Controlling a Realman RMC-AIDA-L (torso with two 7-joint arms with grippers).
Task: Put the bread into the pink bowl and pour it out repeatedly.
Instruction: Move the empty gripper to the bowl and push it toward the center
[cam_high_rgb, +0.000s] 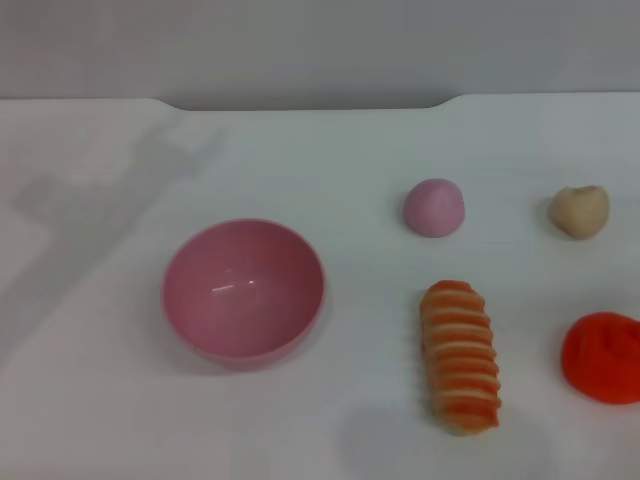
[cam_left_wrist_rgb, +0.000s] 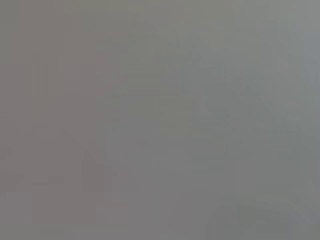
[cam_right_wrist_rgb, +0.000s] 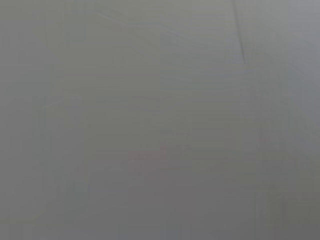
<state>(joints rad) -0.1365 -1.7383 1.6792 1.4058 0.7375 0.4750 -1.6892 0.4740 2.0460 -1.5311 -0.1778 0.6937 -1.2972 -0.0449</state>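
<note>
The white table (cam_high_rgb: 320, 420) spans the whole head view, with a grey wall behind its far edge. No brand, label or writing can be read on anything.

The pink bowl (cam_high_rgb: 243, 290) is the largest of the 5 items. It stands upright on the robot's left half of the table, mouth up, and nothing lies inside it; only a small glint shows on its glossy inner wall.

The bread (cam_high_rgb: 460, 356) lies flat on the table to the right of the bowl, well apart from it, striped side up, with its long axis running from the near edge toward the far side.

A red-orange lump (cam_high_rgb: 603, 357) sits near the bread at the right edge of the view, partly cut off. A small pink ball (cam_high_rgb: 434, 207) rests beyond the bread, and a beige lump (cam_high_rgb: 579, 211) lies farther right, level with the ball.

Neither gripper appears in the head view, and both wrist views show only a featureless grey, so it cannot be told how far either gripper is spread or whether it grasps anything.
</note>
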